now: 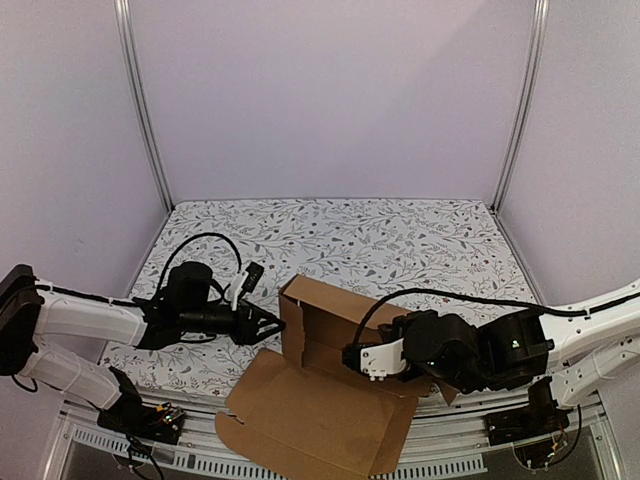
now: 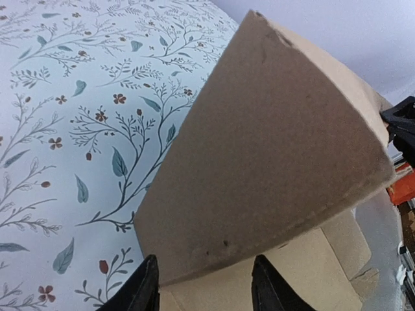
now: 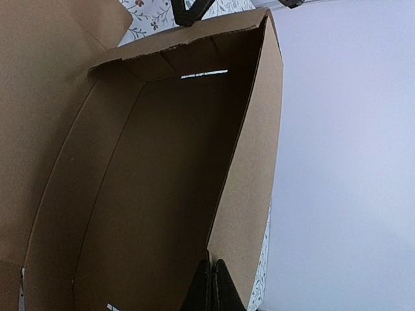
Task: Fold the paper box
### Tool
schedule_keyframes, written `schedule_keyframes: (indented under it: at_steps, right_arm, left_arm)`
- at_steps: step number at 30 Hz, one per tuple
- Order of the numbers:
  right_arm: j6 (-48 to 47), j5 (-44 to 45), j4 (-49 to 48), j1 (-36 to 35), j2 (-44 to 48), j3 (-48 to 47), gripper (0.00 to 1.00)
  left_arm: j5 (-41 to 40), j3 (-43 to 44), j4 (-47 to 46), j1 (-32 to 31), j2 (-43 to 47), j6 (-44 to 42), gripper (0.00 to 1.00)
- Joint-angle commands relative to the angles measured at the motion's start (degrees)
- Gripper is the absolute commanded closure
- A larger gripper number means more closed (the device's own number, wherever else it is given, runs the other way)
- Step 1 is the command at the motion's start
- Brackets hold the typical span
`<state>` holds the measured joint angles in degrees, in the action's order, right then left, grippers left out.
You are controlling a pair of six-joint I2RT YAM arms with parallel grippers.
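Left gripper (image 2: 204, 291), jaws parted and clamping nothing, straddles the lower edge of the upright end wall (image 2: 272, 149) of the paper box (image 1: 325, 350). Right gripper (image 3: 212, 285), fingers pinched together on the edge of a box wall, holds it. The box rests at the table's (image 1: 400, 240) near edge with its lid flap (image 1: 310, 410) overhanging; unheld, the end wall may spring flat, or a shove may slide the box off.

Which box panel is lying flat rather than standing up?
The big lid panel at the table's near edge; the left wall and back wall stand upright.
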<state>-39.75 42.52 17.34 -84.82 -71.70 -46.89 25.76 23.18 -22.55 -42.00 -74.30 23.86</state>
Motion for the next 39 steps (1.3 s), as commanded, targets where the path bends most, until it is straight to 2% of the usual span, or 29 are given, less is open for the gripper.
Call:
schedule_keyframes:
  at_steps: [1,8,16,20,26,32,39]
  right_arm:
    - [2.1,-4.2,6.3,-0.8,-2.0,-0.5,1.0]
    - [5.1,-2.9,7.3,-0.9,-5.5,-2.5,1.0]
    - [7.4,-1.3,8.1,-1.7,-8.6,-4.6,1.0]
    - [8.8,-1.1,8.1,-2.4,-8.4,-4.9,1.0]
    - [11.5,-0.4,8.5,-3.5,-9.3,-5.3,1.0]
    - [13.4,0.4,8.7,-4.0,-10.8,-6.6,1.0]
    - [14.6,0.6,8.8,-4.0,-10.9,-7.2,1.0]
  left_arm:
    - [-5.4,1.0,-2.5,-2.0,0.0,-4.4,0.51]
    - [-13.3,0.5,-6.7,-6.9,0.0,-5.8,0.49]
    - [-33.9,0.7,-6.9,-15.4,-1.0,-9.3,0.51]
    - [-39.6,0.8,-9.2,-16.9,-3.8,-11.1,0.54]
    - [-42.8,-0.2,-17.3,-17.2,-8.2,-10.9,0.61]
    - [-43.4,1.2,-19.8,-17.4,-11.1,-12.6,0.71]
    - [-43.7,1.9,-22.8,-17.4,-14.5,-14.9,0.78]
